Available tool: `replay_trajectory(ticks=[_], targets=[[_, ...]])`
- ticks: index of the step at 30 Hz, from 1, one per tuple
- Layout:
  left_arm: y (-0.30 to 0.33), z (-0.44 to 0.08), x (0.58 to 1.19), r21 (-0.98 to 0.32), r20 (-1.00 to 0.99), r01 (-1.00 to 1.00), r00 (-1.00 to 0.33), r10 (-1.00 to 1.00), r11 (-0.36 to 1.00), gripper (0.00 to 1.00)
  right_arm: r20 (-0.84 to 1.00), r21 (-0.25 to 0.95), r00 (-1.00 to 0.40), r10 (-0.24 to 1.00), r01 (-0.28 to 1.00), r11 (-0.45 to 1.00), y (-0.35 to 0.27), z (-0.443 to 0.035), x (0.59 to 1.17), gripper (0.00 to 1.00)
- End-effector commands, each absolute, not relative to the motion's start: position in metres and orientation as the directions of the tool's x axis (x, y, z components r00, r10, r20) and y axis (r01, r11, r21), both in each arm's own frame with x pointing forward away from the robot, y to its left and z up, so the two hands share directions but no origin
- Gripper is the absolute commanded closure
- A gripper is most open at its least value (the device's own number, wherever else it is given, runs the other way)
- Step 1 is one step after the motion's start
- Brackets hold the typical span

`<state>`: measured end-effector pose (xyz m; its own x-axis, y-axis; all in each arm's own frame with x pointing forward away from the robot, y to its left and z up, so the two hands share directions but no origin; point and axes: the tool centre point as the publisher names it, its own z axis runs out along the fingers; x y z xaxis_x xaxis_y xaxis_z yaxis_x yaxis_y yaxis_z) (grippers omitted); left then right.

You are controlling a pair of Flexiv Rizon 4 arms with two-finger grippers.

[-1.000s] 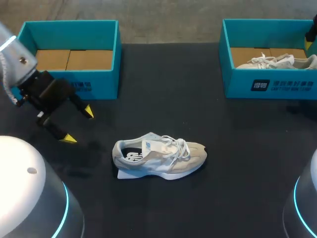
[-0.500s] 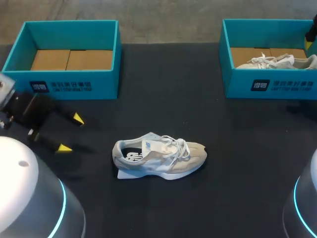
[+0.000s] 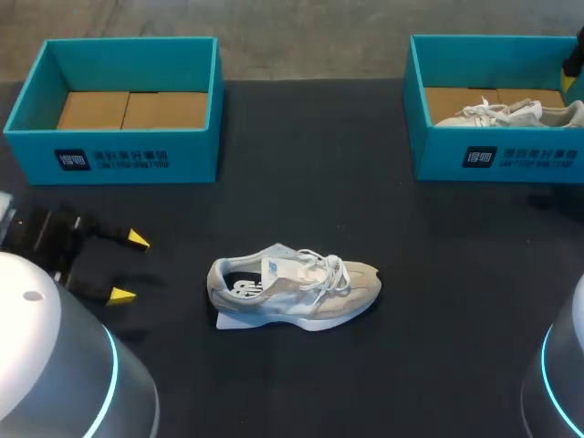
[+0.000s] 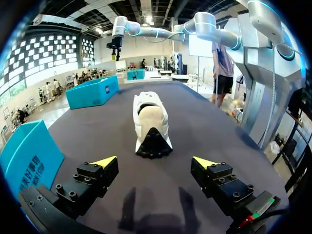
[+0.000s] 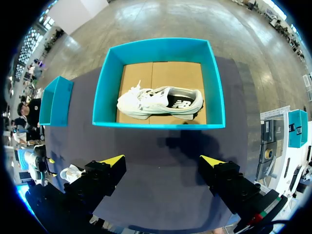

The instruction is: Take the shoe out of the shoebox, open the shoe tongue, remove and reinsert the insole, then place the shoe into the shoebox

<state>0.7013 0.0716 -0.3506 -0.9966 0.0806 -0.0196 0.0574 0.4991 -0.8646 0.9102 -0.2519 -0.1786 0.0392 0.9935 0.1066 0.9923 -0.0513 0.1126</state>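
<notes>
The shoe (image 3: 292,287) is set upright on its sole near the middle of the dark surface (image 3: 301,182), out of either box, with its long axis laid across the surface: heel toward the robot's left, toe toward its right. The left hand (image 3: 130,266) is held low over the surface just off the heel end, its fingers spread wide and nothing held between them. In the left wrist view the shoe (image 4: 151,122) is seen heel-first, straight ahead of the left hand (image 4: 155,162) and in line with the gap between its fingers, but apart from them. The left arm is judged much the nearer for whatever is done at the tongue or insole. The right hand (image 5: 163,161) is held high over the right box (image 5: 158,124), fingers also wide and holding nothing, well apart from the shoe; a second shoe (image 5: 161,102) is seen lying inside that box. The left box (image 3: 119,151) is seen behind the left hand, only its cardboard floor showing.
</notes>
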Motion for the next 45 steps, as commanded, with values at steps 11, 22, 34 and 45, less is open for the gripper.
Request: replay_trajectory(ticks=[11, 22, 34, 45], targets=[[0.072, -0.370, 0.700, -0.879, 0.030, -0.001, -0.998, 0.053, 0.477, 0.00, 0.107, 0.115, 0.039, 0.994, 0.992, -0.052, -0.252, -0.179, 0.909, 0.00], [0.072, -0.370, 0.700, -0.879, 0.030, -0.001, -0.998, 0.053, 0.477, 0.00, 0.107, 0.115, 0.039, 0.994, 0.992, -0.052, -0.252, -0.179, 0.909, 0.00], [0.070, -0.375, 0.702, -0.898, 0.031, -0.003, -0.998, 0.057, 0.441, 0.00, 0.107, 0.115, 0.039, 0.994, 0.992, -0.052, -0.252, -0.179, 0.909, 0.00], [0.041, -0.388, 0.697, -0.884, 0.012, -0.002, -1.000, 0.020, 0.468, 0.00, 0.107, 0.115, 0.039, 0.994, 0.992, -0.052, -0.252, -0.179, 0.909, 0.00]])
